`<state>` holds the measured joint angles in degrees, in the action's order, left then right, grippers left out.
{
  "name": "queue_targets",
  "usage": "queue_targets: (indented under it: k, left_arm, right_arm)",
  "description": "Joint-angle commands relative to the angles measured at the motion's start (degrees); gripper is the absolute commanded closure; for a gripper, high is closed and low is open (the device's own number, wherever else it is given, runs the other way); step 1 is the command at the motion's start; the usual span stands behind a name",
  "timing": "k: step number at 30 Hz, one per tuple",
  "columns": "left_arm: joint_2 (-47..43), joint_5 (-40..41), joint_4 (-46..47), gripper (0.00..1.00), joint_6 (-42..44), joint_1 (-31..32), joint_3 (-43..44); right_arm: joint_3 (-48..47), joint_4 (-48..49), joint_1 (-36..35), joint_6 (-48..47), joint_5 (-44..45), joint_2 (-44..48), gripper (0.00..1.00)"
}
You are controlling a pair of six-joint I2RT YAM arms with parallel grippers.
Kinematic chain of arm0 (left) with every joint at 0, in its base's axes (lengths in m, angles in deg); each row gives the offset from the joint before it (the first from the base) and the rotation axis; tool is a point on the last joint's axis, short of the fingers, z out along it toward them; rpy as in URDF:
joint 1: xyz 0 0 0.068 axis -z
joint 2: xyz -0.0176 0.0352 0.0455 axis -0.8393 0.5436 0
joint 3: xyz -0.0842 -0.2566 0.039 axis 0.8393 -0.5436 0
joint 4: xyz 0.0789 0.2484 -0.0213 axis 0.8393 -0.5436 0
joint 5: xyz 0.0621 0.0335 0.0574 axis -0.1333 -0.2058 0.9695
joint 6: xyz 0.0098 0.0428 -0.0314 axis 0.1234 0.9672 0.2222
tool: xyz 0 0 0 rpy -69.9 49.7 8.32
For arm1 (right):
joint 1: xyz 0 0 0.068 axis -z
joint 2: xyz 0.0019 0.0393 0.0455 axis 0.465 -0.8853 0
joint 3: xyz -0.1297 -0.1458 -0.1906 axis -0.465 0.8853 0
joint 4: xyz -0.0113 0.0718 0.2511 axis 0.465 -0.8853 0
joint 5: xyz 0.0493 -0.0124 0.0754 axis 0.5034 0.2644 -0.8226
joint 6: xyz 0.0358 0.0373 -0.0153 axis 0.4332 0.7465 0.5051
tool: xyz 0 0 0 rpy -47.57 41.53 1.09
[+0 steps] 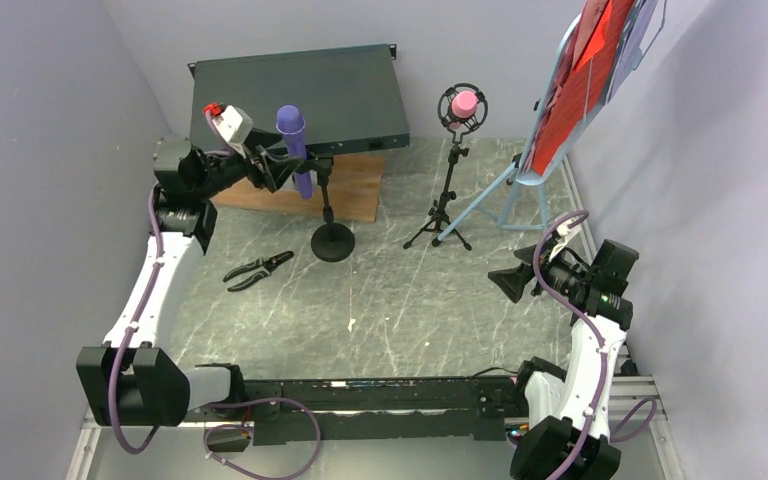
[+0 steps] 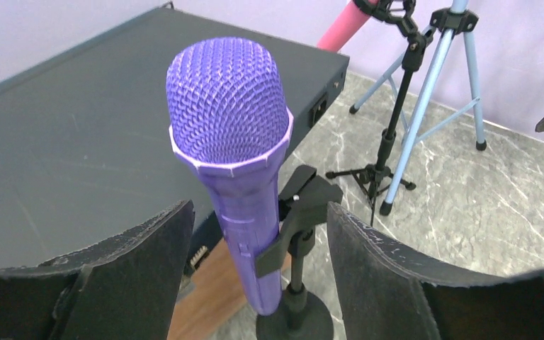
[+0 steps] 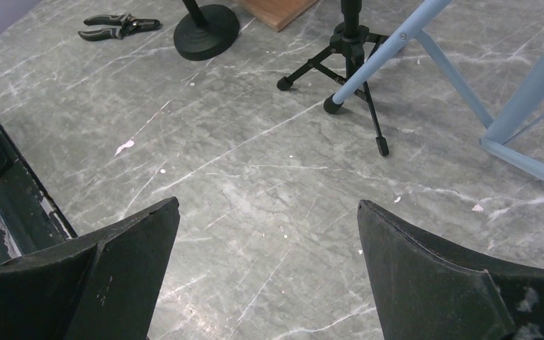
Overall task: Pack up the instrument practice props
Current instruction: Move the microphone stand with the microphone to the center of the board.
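"Purple microphone [image 2: 230,134], where does it sit?"

"Right between the jaws of my left claw [image 2: 258,209], upright in the clip of the black round-base holder [image 2: 294,320]. That claw is open, a gap either side, gripping nothing."

"Your right claw [image 3: 268,209]?"

"Wide open, empty, over the grey table [image 3: 255,142]."

purple mesh-headed microphone [image 2: 228,106], pink microphone [image 1: 464,103], red sheets [image 1: 585,80], grey marbled table [image 3: 255,177]

No text, label, brand or number could be read in any of the three views. Up at one o'clock in the top view, the red music sheets [image 1: 585,90] were too small and blurred for any print to be made out. At eleven o'clock, the dark rack box [image 1: 300,95] gave no legible marking either.
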<state>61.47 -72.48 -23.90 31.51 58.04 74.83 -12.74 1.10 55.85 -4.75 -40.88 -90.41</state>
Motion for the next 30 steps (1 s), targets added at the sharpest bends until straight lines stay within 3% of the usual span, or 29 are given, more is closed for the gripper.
queue_targets:
  k: [1, 6, 20, 22, 26, 30]
  left_arm:
    - [1.94, -3.99, 14.52, 0.27, -3.91, -0.19, -1.57]
    - [4.14, -4.96, 17.46, 0.31, -5.57, -0.18, -1.56]
    - [8.83, -8.26, 33.4, 0.6, -16.9, 0.22, -5.0]
    - [8.75, -7.78, 34.01, 0.67, -17.05, 0.67, -5.31]
    - [8.43, -7.49, 34.47, 1.0, -17.3, 1.76, -5.38]
    - [6.5, -6.81, 36.18, 1.0, -20.22, 3.38, -5.43]
  right_arm:
    - [-2.03, 0.03, -0.43, -1.88, -1.17, 0.76, 0.0]
    - [-2.08, -0.15, -0.6, -2.02, -1.19, 0.85, 0.0]
    - [-2.04, -0.12, -0.72, -1.93, -0.75, 1.11, 0.0]
    - [-2.07, -0.09, -0.78, -1.89, -0.64, 1.12, 0.0]
    - [-2.15, -0.13, -0.87, -1.85, -0.59, 1.21, 0.0]
    - [-2.37, -0.77, -0.98, -2.34, -0.55, 1.19, 0.0]
